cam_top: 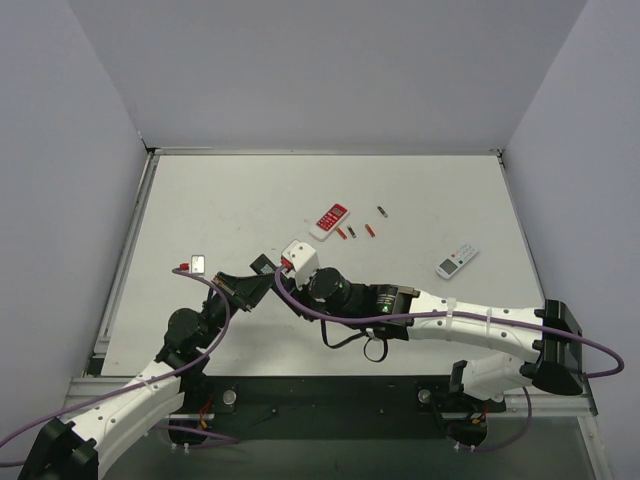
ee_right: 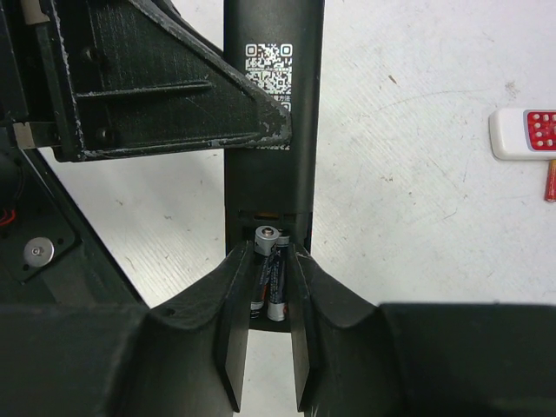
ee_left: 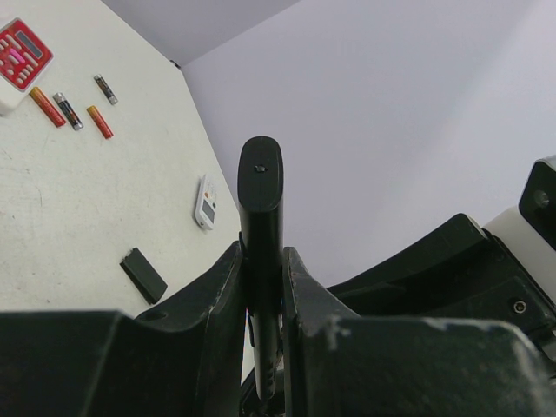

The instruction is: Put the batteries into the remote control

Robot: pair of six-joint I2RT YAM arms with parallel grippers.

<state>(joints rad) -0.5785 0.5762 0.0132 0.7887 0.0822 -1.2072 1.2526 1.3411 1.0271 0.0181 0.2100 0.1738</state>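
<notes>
My left gripper (cam_top: 248,287) (ee_left: 261,254) is shut on the long black remote control (ee_left: 261,200) and holds it edge-up above the table. In the right wrist view the remote (ee_right: 274,113) shows its back, with a QR label and an open battery bay. Two dark batteries (ee_right: 269,278) with silver ends lie in the bay, and the left one's end is raised. My right gripper (cam_top: 288,268) (ee_right: 271,254) has its jaws close together around these batteries. Several loose batteries (cam_top: 345,233) (ee_left: 43,106), some reddish-orange and some dark, lie on the table further back.
The red-and-white remote (cam_top: 330,218) (ee_left: 22,54) (ee_right: 526,133) lies by the loose batteries. The small white-grey remote (cam_top: 457,261) (ee_left: 205,204) lies at the right. A flat black cover (cam_top: 262,263) (ee_left: 143,274) lies beside my grippers. The small white object (cam_top: 197,264) at the left is my left wrist camera.
</notes>
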